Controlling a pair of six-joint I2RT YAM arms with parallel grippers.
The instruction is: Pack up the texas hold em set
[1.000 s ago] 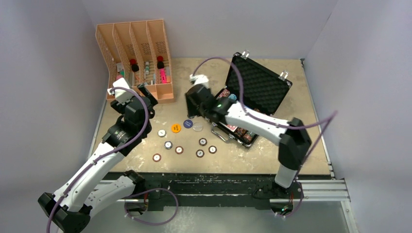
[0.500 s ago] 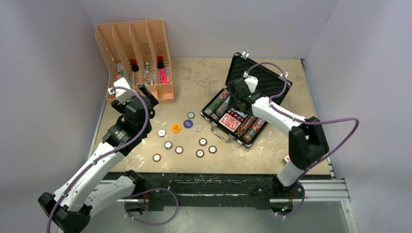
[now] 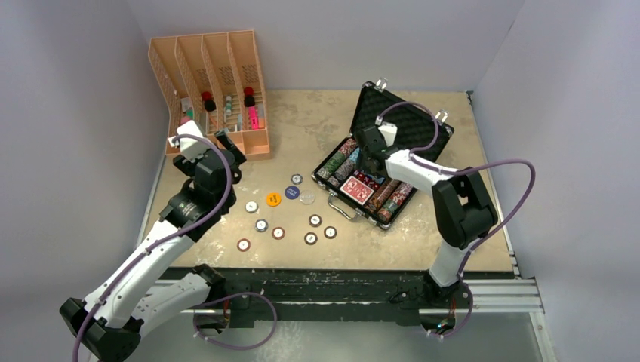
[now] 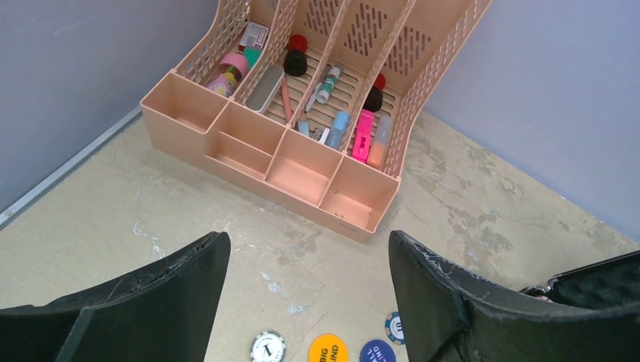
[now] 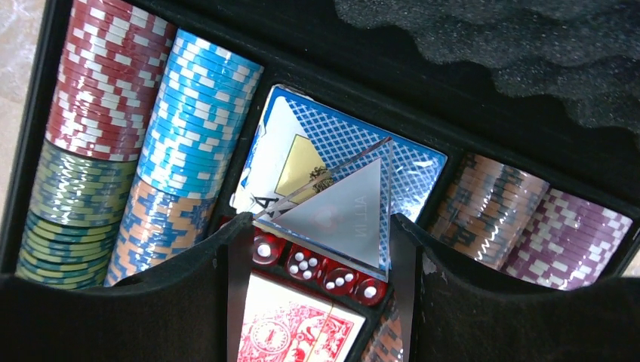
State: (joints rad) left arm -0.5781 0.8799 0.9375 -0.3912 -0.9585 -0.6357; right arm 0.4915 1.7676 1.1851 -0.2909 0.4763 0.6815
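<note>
The black briefcase (image 3: 411,124) lies open at the right of the table, with rows of coloured chips (image 5: 198,113), a red-backed deck (image 5: 290,328), a blue-backed deck (image 5: 302,124) and red dice (image 5: 306,260) inside. My right gripper (image 3: 369,161) hovers over its tray. In the right wrist view it (image 5: 321,222) is shut on a clear triangular "ALL IN" marker (image 5: 343,215) held just above the blue deck. Several loose round chips (image 3: 273,199) lie on the table's middle. My left gripper (image 3: 228,153) is open and empty above the table, with chips below it (image 4: 327,349).
The orange four-slot rack (image 3: 211,83) with bottles and pens stands at the back left, just beyond my left gripper; it also shows in the left wrist view (image 4: 302,170). The case's silver handle (image 3: 343,207) points toward the loose chips.
My right arm has swung from the table's middle, beside the loose chips, to over the open case, then settled slightly lower. The left arm has not moved.
</note>
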